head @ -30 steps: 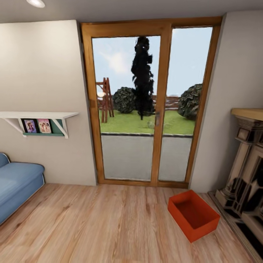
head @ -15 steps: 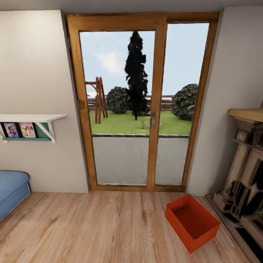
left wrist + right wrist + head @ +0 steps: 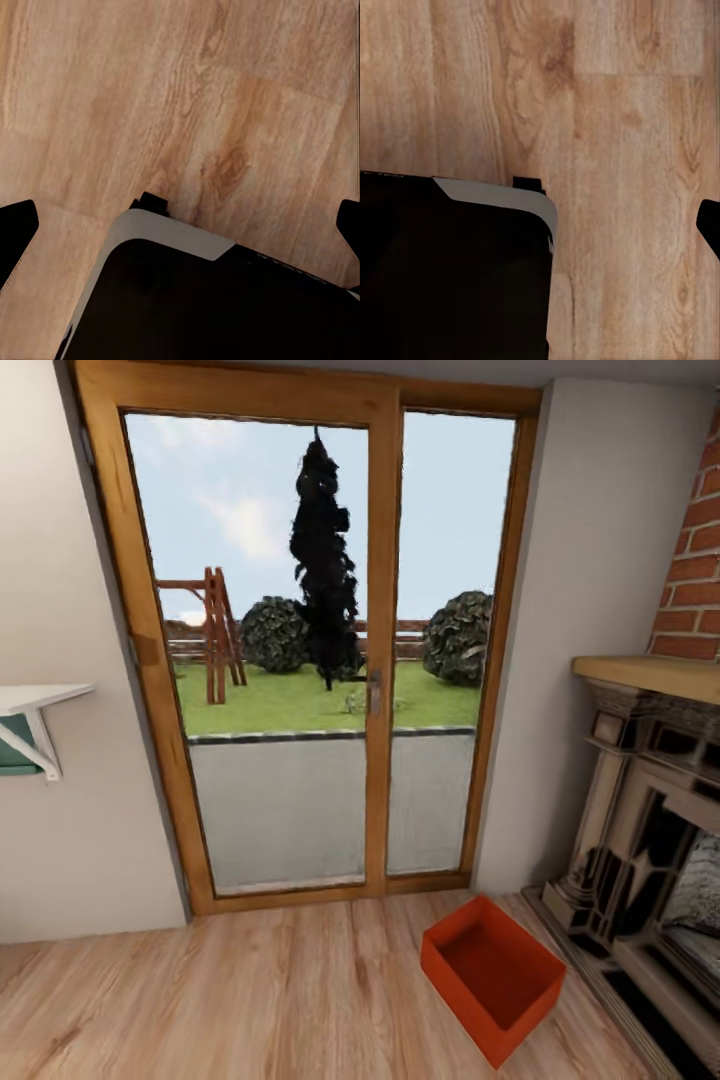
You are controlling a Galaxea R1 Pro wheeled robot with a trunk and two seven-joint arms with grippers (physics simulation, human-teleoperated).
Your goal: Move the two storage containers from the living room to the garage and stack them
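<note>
- One orange-red storage container (image 3: 492, 978) sat open-topped on the light wood floor (image 3: 250, 1000) of the living room, low in the head view and right of centre, turned at an angle to the planks.
- It lay near the base of the dark ornate fireplace (image 3: 650, 860) on its right, apart from it, with a narrow strip of planks between.
- The wood-framed glass door (image 3: 320, 650) stood just behind the container; a broad stretch of bare planks ran leftward from it towards the wall.
- A white shelf (image 3: 30, 725) jutted from the left wall at the picture's edge, and red brick (image 3: 695, 550) rose above the mantel.
- Compared with half a second earlier, the whole view had swung right: the blue sofa had left the picture, the shelf had slid to the edge, the brick had appeared.
- The left wrist view showed dark fingertips (image 3: 16, 232) at both picture edges, so that gripper was spread wide over planks and the robot's dark base (image 3: 210, 300).
- The right wrist view showed one dark fingertip (image 3: 709, 221); I cannot tell how wide that gripper stood.
</note>
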